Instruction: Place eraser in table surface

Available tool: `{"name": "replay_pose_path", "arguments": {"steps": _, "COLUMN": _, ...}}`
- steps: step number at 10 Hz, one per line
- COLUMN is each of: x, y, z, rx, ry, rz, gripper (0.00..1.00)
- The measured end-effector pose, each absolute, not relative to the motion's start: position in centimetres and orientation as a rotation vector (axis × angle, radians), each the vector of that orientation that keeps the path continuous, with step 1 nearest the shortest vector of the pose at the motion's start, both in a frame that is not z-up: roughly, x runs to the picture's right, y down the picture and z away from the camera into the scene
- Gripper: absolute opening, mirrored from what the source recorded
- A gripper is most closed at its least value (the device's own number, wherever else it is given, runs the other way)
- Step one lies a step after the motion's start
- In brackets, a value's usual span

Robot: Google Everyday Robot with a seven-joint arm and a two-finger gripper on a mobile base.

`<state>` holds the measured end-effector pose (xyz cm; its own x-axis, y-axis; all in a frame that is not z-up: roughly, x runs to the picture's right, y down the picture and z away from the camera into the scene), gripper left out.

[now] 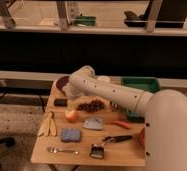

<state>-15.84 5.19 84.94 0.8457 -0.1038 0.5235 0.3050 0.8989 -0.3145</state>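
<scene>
The eraser [61, 102], a small flat black block, lies on the light tan table surface [82, 159] near its left edge. My gripper [71, 99] hangs at the end of the white arm, low over the table just right of the eraser and above an orange fruit [72, 115]. The arm's wrist hides most of the gripper. I cannot tell whether it touches the eraser.
On the table are a banana [48, 126], blue sponge [70, 134], grey cloth [93, 123], grapes [92, 105], carrot [119, 124], black-handled brush [107, 144], fork [62, 149] and maroon bowl [63, 82]. A green tray [139, 86] stands at the back right.
</scene>
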Motion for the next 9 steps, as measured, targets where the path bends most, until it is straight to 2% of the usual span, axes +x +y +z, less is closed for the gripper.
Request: {"name": "replay_pose_path", "arguments": {"steps": 9, "x": -20.0, "y": 5.2, "z": 85.9, "rx": -0.411, "ry": -0.598, "rz": -0.233, "gripper": 0.8}}
